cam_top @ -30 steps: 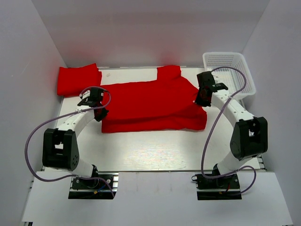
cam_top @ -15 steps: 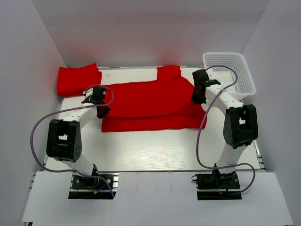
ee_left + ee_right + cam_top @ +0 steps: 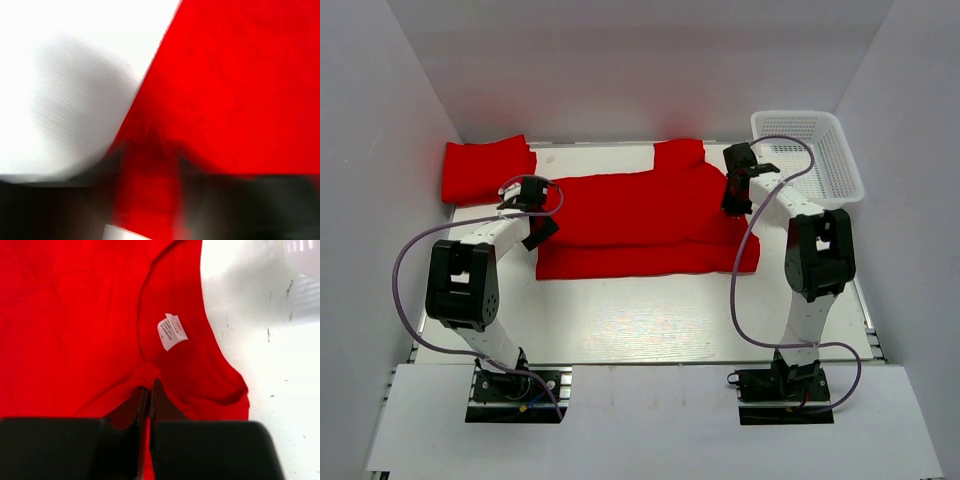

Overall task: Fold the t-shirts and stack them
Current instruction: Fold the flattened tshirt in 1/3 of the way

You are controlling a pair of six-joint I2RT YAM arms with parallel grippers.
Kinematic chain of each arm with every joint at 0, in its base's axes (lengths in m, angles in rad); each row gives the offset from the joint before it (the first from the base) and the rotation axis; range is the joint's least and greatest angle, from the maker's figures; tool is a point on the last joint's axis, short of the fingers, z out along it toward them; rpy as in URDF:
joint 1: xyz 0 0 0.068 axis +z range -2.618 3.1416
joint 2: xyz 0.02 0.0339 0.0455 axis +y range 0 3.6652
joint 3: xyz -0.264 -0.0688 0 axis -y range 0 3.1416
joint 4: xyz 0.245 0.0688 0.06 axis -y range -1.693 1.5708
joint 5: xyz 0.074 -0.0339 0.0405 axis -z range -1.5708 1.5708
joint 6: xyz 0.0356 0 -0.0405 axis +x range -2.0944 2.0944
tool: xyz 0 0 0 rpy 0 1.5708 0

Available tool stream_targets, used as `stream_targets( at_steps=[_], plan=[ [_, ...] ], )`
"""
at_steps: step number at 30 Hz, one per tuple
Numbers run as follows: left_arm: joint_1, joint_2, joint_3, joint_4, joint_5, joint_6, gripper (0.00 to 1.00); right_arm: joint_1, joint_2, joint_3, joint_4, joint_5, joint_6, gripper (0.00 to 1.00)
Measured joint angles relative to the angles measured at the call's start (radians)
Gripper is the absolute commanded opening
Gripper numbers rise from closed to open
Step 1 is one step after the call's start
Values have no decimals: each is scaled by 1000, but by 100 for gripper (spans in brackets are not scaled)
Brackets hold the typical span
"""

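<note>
The right end effector is clenched on a raised fold of the large bright red short-sleeved cloth t-shirt, at the shirt's edge nearest the white plastic mesh basket. A white sewn-in label is seen on the cloth just beyond the fingertips. The left end effector is positioned at the shirt's edge farthest from the basket. Red cloth is seen between its fingers, and the view is blurred; the fingers are opening to release the cloth. The shirt is partly folded on the white worktop, just beside the basket. A second red t-shirt, folded, is laid well apart from the basket, beyond the partly folded shirt.
</note>
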Motion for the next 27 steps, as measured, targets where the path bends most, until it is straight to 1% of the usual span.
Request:
stream_targets(
  at_steps=[1, 2, 3, 4, 9, 10, 11, 17, 20, 22, 26, 27],
  plan=[
    [0, 4, 11, -7, -8, 2, 76, 0, 8, 6, 0, 0, 0, 15],
    [0, 9, 21, -16, -14, -5, 85, 0, 14, 11, 1, 0, 1, 22],
    [0, 13, 26, -22, -25, -10, 98, 0, 23, 18, -1, -3, 1, 28],
    [0, 14, 32, -32, -32, -13, 100, 0, 30, 26, 0, -6, 0, 39],
    [0, 16, 84, -95, -66, -19, 100, 0, 48, 80, -2, -34, -19, 61],
    [0, 16, 97, -103, -73, -20, 100, 0, 47, 91, -1, -44, -24, 68],
    [0, 16, 111, -108, -76, -21, 100, 0, 47, 100, 3, -56, -26, 90],
    [0, -35, 137, -127, -77, -13, 100, 1, 32, 108, 26, -142, -77, 90],
    [0, -63, 137, -127, -49, 16, 100, 2, -28, 57, 51, -191, -89, 90],
    [0, -74, 137, -123, -13, 43, 100, 5, -108, -28, 85, -232, -93, 90],
    [-7, -75, 117, -64, 118, 102, 100, 8, -325, -278, 166, -318, -94, 90],
    [-8, -75, 104, -45, 152, 113, 100, 8, -344, -301, 169, -327, -95, 90]
  ],
)
